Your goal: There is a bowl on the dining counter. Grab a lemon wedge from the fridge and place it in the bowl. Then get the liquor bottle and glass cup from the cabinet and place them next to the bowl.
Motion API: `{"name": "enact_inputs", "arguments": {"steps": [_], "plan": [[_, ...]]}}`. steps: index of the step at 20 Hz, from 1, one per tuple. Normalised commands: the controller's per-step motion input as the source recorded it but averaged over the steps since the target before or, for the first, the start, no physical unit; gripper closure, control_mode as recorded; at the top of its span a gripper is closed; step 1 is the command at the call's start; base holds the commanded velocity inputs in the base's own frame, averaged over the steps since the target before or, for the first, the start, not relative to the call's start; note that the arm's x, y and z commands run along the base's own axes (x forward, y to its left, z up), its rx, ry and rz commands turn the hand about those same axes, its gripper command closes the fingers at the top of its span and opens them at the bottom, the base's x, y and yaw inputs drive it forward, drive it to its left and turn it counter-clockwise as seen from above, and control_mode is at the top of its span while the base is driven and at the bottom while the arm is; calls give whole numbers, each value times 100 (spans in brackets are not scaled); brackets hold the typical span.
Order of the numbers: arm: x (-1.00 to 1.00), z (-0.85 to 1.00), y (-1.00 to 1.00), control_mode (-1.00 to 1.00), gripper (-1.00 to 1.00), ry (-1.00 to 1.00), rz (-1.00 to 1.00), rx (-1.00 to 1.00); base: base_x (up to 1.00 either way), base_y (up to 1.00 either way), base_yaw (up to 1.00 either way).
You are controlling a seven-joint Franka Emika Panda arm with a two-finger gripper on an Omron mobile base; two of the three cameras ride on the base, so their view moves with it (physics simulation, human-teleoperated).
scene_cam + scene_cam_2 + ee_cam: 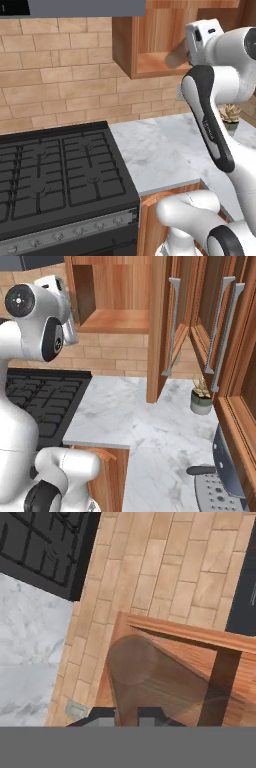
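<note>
The glass cup (134, 668), a translucent grey tumbler, sticks out from my gripper (125, 718), whose jaws are shut on it. In the left base view the cup (175, 57) hangs at the front edge of the open wooden cabinet (150, 65), level with its bottom shelf, and my hand is just to its right. The cabinet's inside (116, 320) looks bare. The bowl, dining counter, fridge, lemon wedge and liquor bottle are out of view.
A black stove (60, 170) lies below left, with a marble worktop (160, 145) to its right against the brick wall. The cabinet's open door (159, 331) juts out beside tall wooden doors with long handles (220, 331). A small potted plant (201, 398) stands on the worktop.
</note>
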Motion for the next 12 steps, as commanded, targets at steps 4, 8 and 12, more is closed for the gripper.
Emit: {"name": "enact_inputs", "arguments": {"steps": [4, 8, 12], "plan": [[-69, 49, 28, -100, 100, 17, -16, 16, 0, 0, 0], [-71, 26, 33, -100, 100, 12, -18, 12, 0, 0, 0], [-42, 4, 35, -100, 100, 8, -22, 1, 0, 0, 0]]}}
